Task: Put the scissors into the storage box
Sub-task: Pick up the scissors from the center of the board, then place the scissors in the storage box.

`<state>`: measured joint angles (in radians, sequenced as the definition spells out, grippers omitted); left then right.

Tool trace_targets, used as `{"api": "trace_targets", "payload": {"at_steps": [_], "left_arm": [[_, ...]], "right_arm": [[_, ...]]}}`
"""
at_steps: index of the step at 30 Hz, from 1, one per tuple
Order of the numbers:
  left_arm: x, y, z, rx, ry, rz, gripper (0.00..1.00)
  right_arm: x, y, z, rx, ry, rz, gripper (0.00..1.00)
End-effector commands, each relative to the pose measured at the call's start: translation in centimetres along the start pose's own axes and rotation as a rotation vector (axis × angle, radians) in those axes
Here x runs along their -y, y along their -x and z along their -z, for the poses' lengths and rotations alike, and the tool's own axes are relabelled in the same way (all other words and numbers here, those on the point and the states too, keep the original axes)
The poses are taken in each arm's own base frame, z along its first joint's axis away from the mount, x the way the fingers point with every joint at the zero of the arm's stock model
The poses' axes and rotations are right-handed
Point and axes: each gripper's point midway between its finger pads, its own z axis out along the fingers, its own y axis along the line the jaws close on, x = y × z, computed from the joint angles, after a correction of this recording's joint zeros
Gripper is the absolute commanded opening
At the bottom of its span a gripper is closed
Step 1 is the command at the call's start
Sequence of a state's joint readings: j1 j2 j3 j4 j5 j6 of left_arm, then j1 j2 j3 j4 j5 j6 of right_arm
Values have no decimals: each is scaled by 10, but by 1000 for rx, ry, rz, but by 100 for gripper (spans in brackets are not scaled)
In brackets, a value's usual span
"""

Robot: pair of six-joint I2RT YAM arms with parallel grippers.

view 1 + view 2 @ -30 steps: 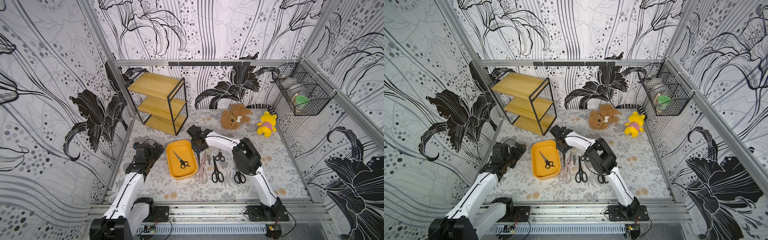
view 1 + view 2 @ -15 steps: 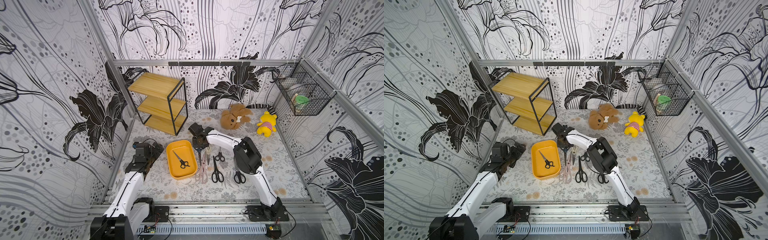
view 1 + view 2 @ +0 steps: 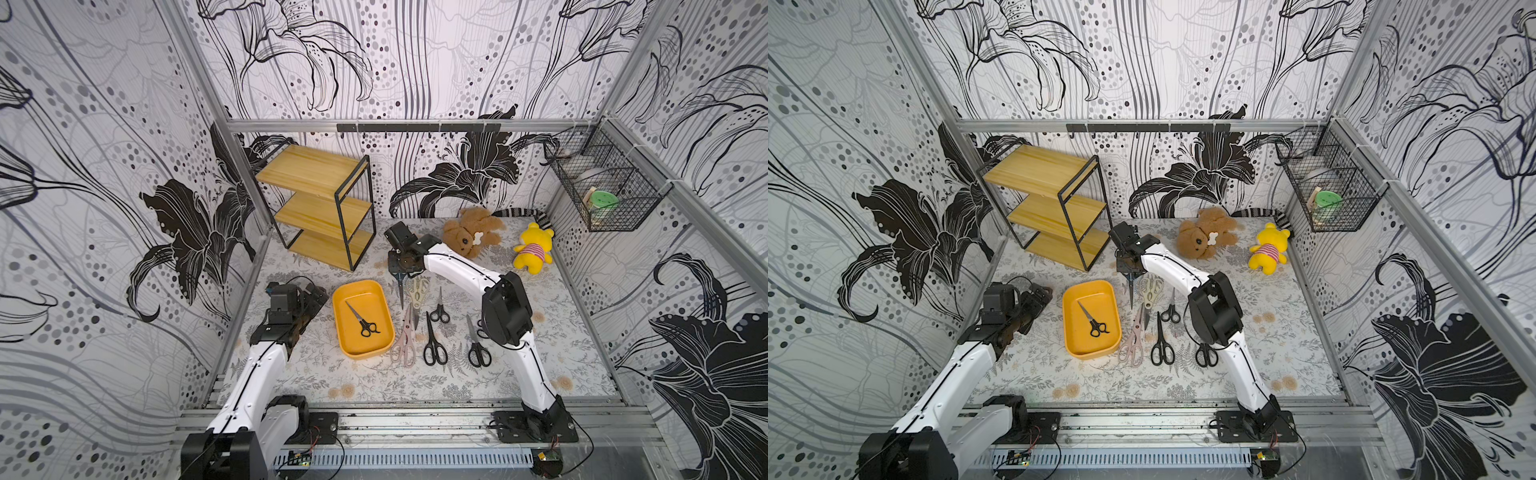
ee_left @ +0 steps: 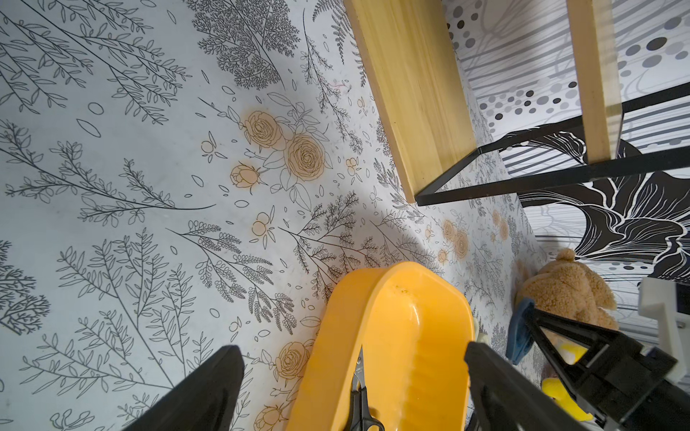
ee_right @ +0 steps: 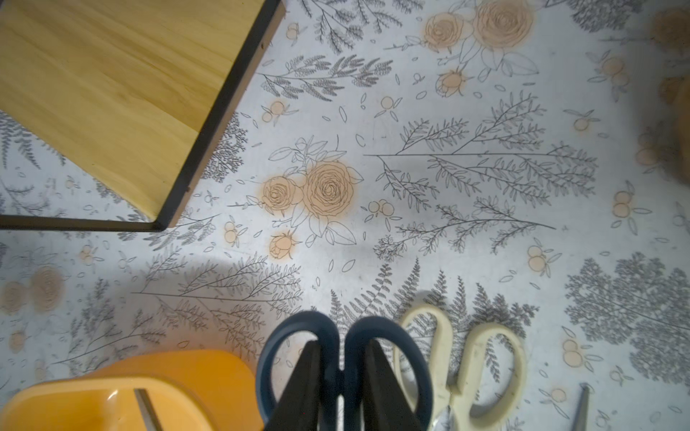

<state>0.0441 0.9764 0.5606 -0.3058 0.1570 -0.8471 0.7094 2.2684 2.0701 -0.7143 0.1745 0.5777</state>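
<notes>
**Blue scissors gripped beside the yellow box**

The counter is a flat sheet printed with grey ferns and pale orange roses. At its back left stands a shelf of three light wooden boards in a thin black metal frame. The right arm and the left arm are glossy white shells with black joints.

The right hand is clamped on the dark blue scissors. Its two black fingers pinch the rounded plastic loops where they meet. In both top views the steel blades hang point-down, just beside the box's far right corner. Whether the tip clears the counter cannot be told. The left hand is spread wide and empty, just left of the box.

The storage box is a shallow, smooth orange-yellow plastic tray with rounded corners. A slim black-handled pair lies slantwise inside it. A fuzzy brown teddy and a yellow plush toy lie at the back.

Right of the box, on the counter, lie pale pink shears, cream shears, a long black pair, another black pair and a small black pair.

Compared with a second earlier, the right hand and the blue pair sit slightly farther up in the top views, either raised or drawn back. The left arm, the box and the loose scissors lie as before.
</notes>
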Motion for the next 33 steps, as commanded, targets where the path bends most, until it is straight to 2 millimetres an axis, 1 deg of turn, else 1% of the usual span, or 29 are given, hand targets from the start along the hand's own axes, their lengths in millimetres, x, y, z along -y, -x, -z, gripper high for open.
{"api": "trace_targets", "payload": {"at_steps": [1, 3, 6, 11, 14, 21, 26, 28, 33], "left_arm": [[4, 4, -2, 12, -26, -16, 98], [2, 3, -4, 8, -29, -8, 98], [1, 0, -6, 2, -35, 1, 97], [-5, -5, -10, -11, -27, 4, 97], [-8, -9, -12, -23, -25, 5, 98], [-10, -11, -11, -27, -23, 12, 98], [-9, -11, -8, -31, -18, 6, 98], [-8, -10, -6, -26, -18, 2, 98], [-9, -9, -1, -16, -14, -10, 98]], "right_arm": [[-13, 14, 45, 34, 76, 3, 1], [-23, 10, 54, 34, 119, 5, 1], [-45, -1, 69, 40, 168, 37, 1], [-82, -32, 81, 14, 227, 98, 3], [-108, -53, 85, 4, 282, 129, 3], [-142, -94, 71, -52, 342, 186, 2], [-146, -117, 51, -93, 347, 213, 2], [-147, -123, 45, -105, 352, 210, 2], [-148, -128, 28, -119, 338, 221, 2]]}}
